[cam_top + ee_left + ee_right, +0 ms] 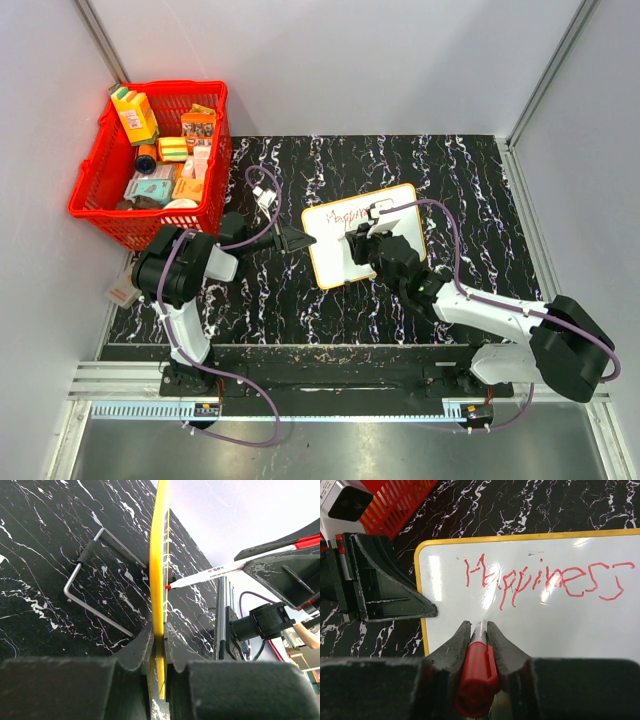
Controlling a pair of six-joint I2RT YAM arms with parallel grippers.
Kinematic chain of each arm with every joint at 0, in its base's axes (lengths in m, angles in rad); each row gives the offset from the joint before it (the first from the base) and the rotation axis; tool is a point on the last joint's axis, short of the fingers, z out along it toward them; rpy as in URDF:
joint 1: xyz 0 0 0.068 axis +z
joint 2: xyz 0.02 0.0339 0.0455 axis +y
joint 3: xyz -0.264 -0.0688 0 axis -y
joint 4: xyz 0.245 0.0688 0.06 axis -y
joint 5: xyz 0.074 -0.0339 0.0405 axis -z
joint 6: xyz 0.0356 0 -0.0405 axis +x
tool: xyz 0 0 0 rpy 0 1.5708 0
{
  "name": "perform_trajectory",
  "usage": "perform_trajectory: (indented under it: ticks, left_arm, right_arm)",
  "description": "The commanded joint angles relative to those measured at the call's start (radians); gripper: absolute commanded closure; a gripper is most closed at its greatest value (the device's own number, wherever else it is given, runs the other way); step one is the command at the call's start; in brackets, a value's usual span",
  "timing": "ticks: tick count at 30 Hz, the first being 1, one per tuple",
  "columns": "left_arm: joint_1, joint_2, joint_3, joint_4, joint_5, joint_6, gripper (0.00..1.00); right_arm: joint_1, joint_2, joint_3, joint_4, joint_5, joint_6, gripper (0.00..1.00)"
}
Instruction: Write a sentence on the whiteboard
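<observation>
The whiteboard (338,262) stands at the middle of the black marbled table, white with an orange-yellow rim. In the left wrist view it shows edge-on (160,565). My left gripper (311,240) is shut on its left rim (159,635). One line of the sentence (540,577), red script reading "Happiness", runs across the board's top (350,213). My right gripper (479,630) is shut on a red-capped marker (477,672) and hovers in front of the board (550,625) below that word. The marker (215,572) meets the board face with its red tip.
A red basket (150,165) full of packaged goods stands at the back left, against the left wall. A bent metal wire bracket (95,580) is attached to the back of the board. A small white card (122,292) lies at the table's left edge.
</observation>
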Motion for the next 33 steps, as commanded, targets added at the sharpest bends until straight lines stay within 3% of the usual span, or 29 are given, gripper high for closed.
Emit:
perform_trajectory:
  ticks: [1,19,33]
  left_arm:
    - [-0.007,-0.032,0.023,0.094,0.027,0.032,1.00]
    - [-0.009,-0.028,0.029,0.092,0.030,0.029,1.00]
    - [-0.009,-0.026,0.029,0.091,0.030,0.030,1.00]
  right_arm:
    - [0.008,0.005,0.039,0.012,0.007,0.008,1.00]
    - [0.008,0.005,0.030,-0.097,-0.051,0.048,1.00]
    - [0.008,-0.004,0.041,-0.129,0.053,0.051,1.00]
